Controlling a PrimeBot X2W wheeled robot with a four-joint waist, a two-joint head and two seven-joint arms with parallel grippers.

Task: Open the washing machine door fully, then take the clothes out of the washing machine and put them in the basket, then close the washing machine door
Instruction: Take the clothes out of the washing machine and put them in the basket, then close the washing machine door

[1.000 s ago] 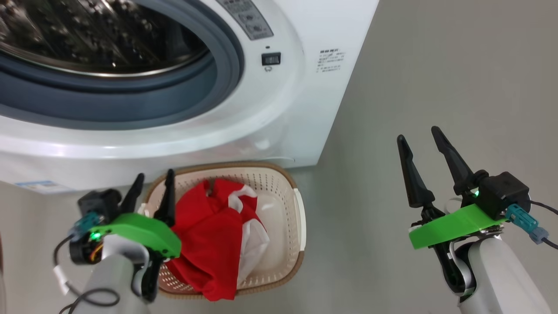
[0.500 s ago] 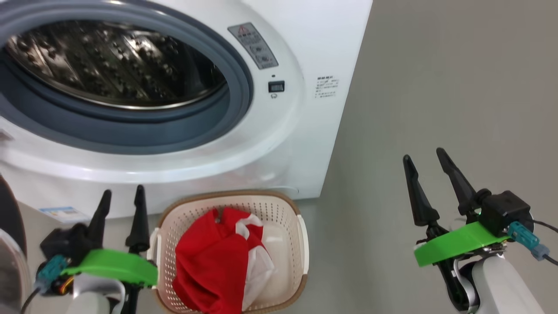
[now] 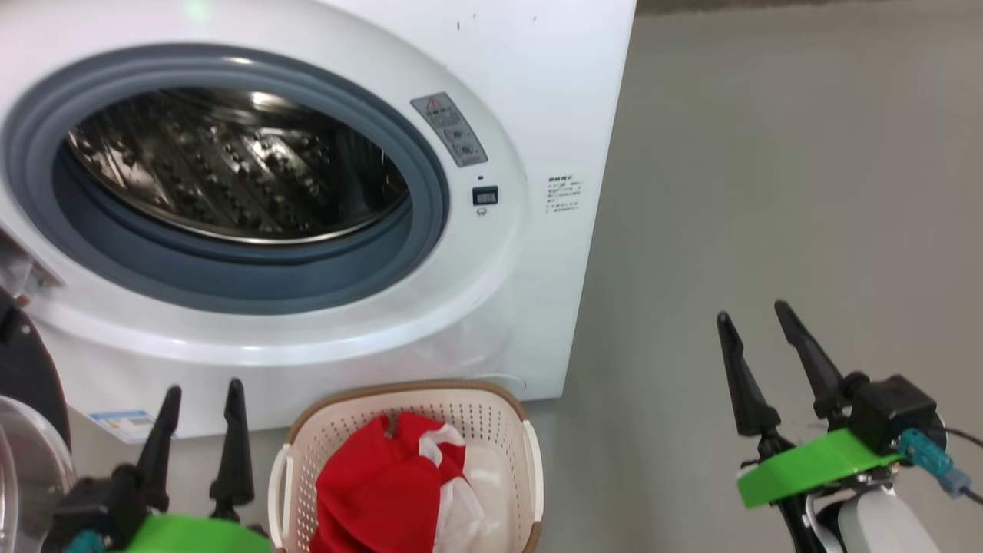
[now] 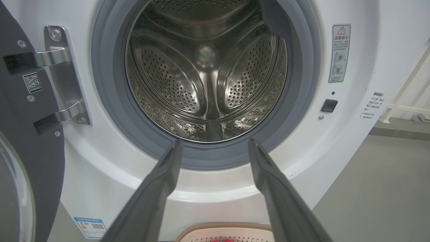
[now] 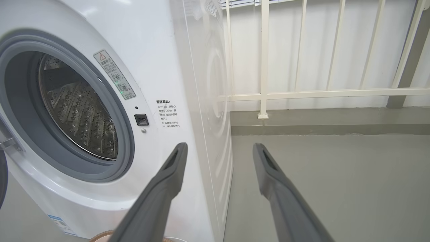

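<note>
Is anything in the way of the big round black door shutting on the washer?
Nothing visible blocks the glossy black-rimmed round door: the steel drum of the white washing machine looks empty, and the red clothes lie in the cream perforated basket below the opening.

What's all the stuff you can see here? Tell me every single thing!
washing machine: one, white, on the floor ahead
drum: one, shiny steel, empty, inside the machine
rubber ring: one, grey, round the drum's mouth
washing machine door: one, black rim, clear window, swung open at the left
basket: one, cream with brown rim, on the floor before the machine
clothes: one bundle, red and white, in the basket
warning sticker: one, grey, right of the opening
label: one, blue, low on the machine's front
railing: one, white, beyond the machine
floor: one, grey, all around
left gripper: one, dark fingers, open, empty, left of the basket
right gripper: one, dark fingers, open, empty, above bare floor
</note>
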